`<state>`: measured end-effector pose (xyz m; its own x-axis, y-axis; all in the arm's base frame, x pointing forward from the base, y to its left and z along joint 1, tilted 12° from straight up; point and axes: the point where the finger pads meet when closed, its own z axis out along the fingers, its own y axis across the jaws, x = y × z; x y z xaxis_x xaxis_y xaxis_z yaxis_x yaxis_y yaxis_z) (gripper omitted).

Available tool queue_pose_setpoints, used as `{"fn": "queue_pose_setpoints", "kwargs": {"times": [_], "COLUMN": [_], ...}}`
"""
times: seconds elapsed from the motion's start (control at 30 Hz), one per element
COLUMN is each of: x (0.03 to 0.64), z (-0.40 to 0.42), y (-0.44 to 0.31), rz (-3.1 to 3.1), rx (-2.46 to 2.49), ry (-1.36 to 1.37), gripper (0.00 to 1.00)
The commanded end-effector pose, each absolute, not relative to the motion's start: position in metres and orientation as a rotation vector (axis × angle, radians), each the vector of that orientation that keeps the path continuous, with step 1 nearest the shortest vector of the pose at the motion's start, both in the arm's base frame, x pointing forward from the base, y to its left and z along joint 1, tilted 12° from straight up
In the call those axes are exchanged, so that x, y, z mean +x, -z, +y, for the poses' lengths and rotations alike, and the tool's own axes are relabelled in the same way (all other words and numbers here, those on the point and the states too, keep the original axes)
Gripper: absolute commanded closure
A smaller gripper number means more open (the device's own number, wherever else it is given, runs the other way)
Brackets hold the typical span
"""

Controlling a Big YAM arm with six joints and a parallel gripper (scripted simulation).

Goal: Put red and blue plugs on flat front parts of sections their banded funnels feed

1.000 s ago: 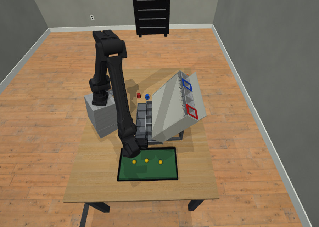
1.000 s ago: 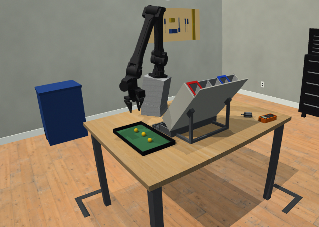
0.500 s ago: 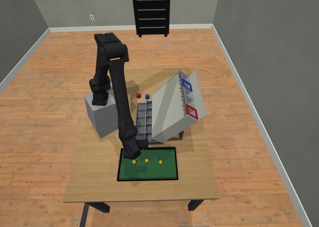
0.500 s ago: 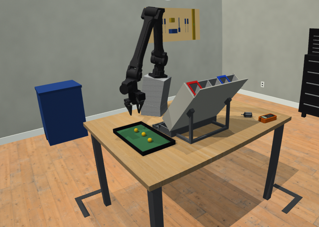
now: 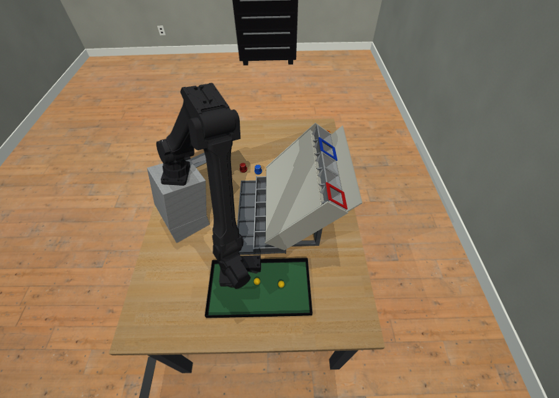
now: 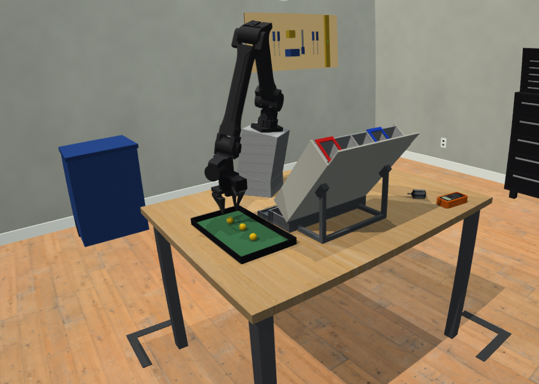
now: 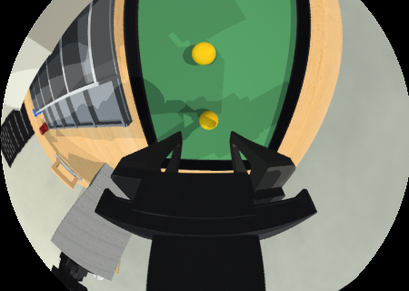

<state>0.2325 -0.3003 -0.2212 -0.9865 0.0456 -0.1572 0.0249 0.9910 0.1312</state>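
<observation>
With my pincer [image 5: 241, 274] [image 6: 229, 209] [image 7: 205, 135] parted and holding nothing over the green tray [image 5: 289, 303] [image 6: 261, 245] [image 7: 264, 70]'s end nearest the pedestal, I should centre it above the nearest marble [image 6: 230, 220] [image 7: 208, 120] before descending (marbles roll), leaving both plugs [image 5: 258, 169] [image 7: 44, 128] by the sectioned box's far corner, toward the surface [image 5: 181, 330] [image 6: 278, 297] [image 7: 324, 43]'s back edge.

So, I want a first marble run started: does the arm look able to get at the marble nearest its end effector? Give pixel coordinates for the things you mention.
Probably yes: the end effector [image 6: 229, 211] [image 7: 205, 135] is open just above the near marble [image 6: 230, 220] [image 7: 208, 120], and nothing visible stands between them.
</observation>
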Motion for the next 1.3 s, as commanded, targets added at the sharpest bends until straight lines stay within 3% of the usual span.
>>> {"fn": "queue_pose_setpoints", "kwargs": {"times": [0.0,1.27], "x": [0.244,0.241], "z": [-0.310,-0.310], "y": [0.230,0.232], "rz": [2.962,2.961], "rx": [0.063,0.071], "ry": [-0.158,-0.156], "gripper": [0.44,0.44]}}
